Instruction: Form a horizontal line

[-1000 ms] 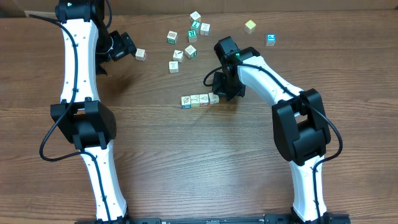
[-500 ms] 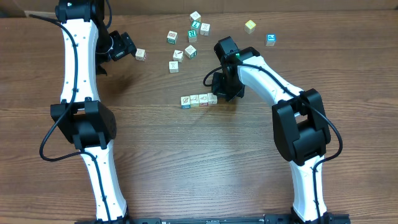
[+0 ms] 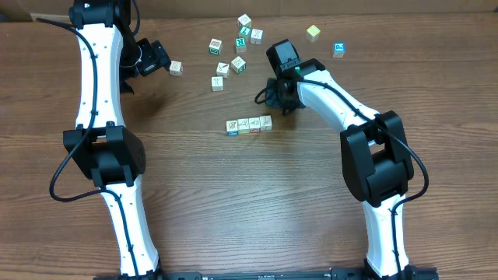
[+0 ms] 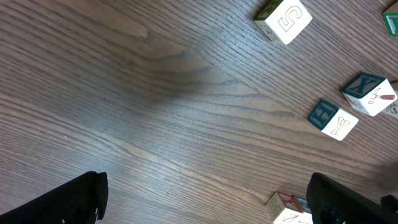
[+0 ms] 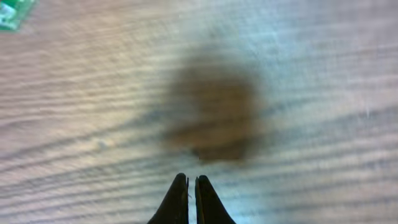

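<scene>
The horizontal line is a row of four small pale wooden cubes touching edge to edge at the table's middle. My right gripper hovers just behind the row's right end, apart from it. In the right wrist view it is shut and empty over bare wood. My left gripper is at the back left, open, with a loose cube just to its right. In the left wrist view the gripper is spread wide, and that cube lies at the top, right of centre.
Several loose cubes are scattered behind the row. A single yellow cube and a blue-faced cube lie at the back right. The left wrist view shows several loose cubes at its right. A green cube corner shows in the right wrist view.
My right gripper has drawn back from the right end of the row toward the rear of the table. The row stays in place. The left arm has not moved.
</scene>
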You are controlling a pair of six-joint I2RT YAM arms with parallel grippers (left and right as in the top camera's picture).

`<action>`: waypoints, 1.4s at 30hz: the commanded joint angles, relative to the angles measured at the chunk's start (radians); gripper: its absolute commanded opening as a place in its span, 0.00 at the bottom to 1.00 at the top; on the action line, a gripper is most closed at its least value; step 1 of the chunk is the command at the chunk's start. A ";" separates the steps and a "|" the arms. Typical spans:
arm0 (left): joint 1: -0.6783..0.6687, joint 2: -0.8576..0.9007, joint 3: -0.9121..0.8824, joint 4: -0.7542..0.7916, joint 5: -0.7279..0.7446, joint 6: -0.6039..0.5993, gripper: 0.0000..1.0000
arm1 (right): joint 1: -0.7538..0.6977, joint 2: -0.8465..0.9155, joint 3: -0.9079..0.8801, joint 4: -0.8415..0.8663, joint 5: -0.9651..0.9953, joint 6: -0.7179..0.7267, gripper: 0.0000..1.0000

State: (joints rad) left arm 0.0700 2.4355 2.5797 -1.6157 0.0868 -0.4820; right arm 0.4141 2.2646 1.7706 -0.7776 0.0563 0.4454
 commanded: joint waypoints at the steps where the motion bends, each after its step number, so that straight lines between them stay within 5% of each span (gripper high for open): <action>1: 0.001 -0.012 0.019 0.000 0.007 0.007 1.00 | 0.006 -0.016 -0.004 0.026 -0.025 -0.035 0.04; 42: 0.001 -0.012 0.019 0.001 0.007 0.007 1.00 | 0.008 -0.016 -0.005 -0.076 -0.219 -0.034 0.04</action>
State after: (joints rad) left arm 0.0700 2.4355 2.5793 -1.6157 0.0868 -0.4820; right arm 0.4141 2.2646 1.7706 -0.8528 -0.1539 0.4175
